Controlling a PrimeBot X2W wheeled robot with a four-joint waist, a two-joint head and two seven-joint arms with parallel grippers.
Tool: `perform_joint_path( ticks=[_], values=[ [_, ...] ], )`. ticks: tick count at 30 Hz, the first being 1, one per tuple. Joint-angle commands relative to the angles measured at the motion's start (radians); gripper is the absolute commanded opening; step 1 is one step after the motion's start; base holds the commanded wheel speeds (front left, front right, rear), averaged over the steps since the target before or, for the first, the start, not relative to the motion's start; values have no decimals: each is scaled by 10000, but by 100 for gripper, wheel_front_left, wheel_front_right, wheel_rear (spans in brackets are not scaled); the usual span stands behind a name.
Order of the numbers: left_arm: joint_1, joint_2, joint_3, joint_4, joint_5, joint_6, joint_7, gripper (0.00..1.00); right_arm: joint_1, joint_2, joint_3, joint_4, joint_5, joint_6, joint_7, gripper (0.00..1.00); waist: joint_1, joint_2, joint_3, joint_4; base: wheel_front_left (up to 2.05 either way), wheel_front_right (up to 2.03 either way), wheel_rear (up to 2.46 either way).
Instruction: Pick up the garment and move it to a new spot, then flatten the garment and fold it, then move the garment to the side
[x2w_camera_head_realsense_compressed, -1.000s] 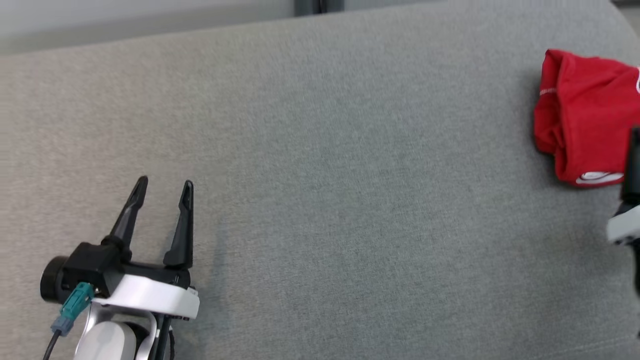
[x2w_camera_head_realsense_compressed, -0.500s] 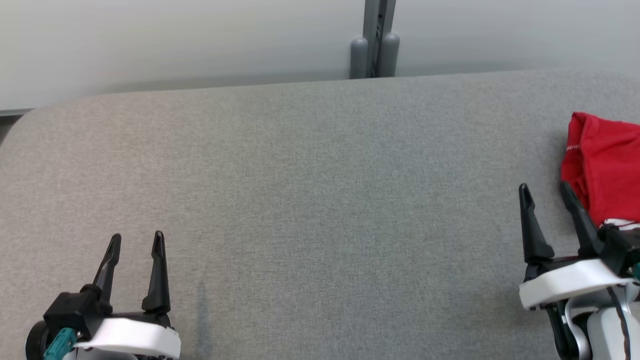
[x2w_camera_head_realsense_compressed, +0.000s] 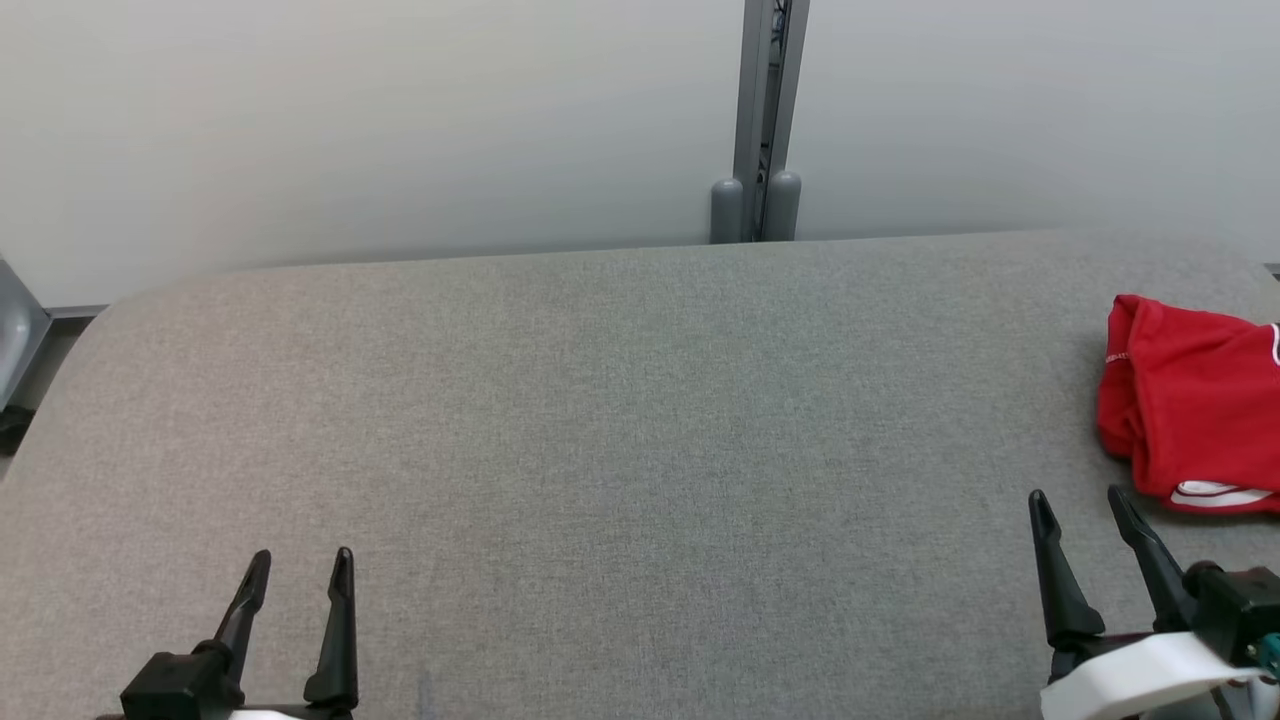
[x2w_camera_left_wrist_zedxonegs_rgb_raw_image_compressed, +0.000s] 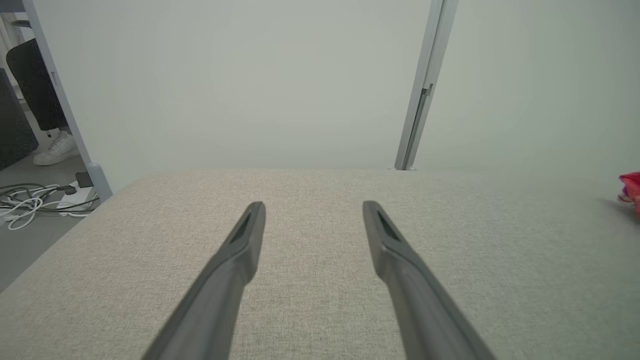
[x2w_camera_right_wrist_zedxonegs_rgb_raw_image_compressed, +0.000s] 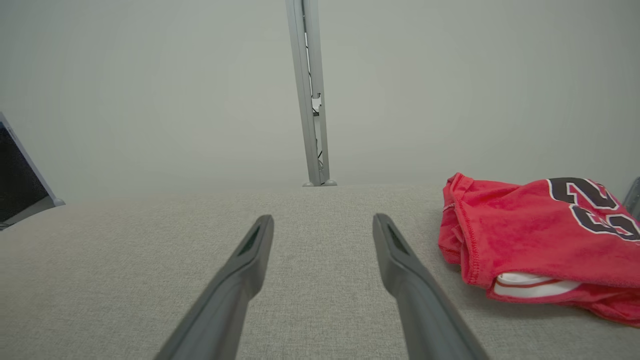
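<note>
The garment (x2w_camera_head_realsense_compressed: 1190, 395) is a red jersey with white trim, folded into a compact bundle at the right edge of the grey padded table (x2w_camera_head_realsense_compressed: 620, 420). In the right wrist view the garment (x2w_camera_right_wrist_zedxonegs_rgb_raw_image_compressed: 530, 235) shows dark numerals and lies right of the fingers. My right gripper (x2w_camera_head_realsense_compressed: 1082, 500) stands open at the lower right, just short of the garment and apart from it. At the lower left my left gripper (x2w_camera_head_realsense_compressed: 302, 560) is open and empty, far from the cloth. The left wrist view catches a sliver of the garment (x2w_camera_left_wrist_zedxonegs_rgb_raw_image_compressed: 631, 186) at its right edge.
A pale wall with a grey metal post (x2w_camera_head_realsense_compressed: 762, 120) stands behind the table. In the left wrist view, cables (x2w_camera_left_wrist_zedxonegs_rgb_raw_image_compressed: 30, 202) lie on the floor past the table's left edge, and a person's leg with a white shoe (x2w_camera_left_wrist_zedxonegs_rgb_raw_image_compressed: 52, 150) is there.
The head camera has tilted up, so wall and table's far edge now show. Both grippers sit lower in view. The right gripper came into view near the garment, still open.
</note>
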Motion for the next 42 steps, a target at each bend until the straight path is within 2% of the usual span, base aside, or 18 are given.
perform_joint_path(
  ticks=[1, 19, 42],
  values=[
    [113, 53, -33, -73, 23, 77, 44, 100, 213, -12, -114, -152, -30, 1, 83, 100, 0, -1, -111, 14, 0, 0, 0],
    [534, 201, -180, -330, -27, 180, 224, 100, 1098, 78, -434, -1080, -108, 1, 530, 100, 0, -1, -470, 31, 0, 0, 0],
    [381, 352, -261, -305, -162, 264, 164, 100, 1095, 91, -299, -1025, -24, 1, 506, 100, 0, -1, -422, -26, 0, 0, 0]
  ],
)
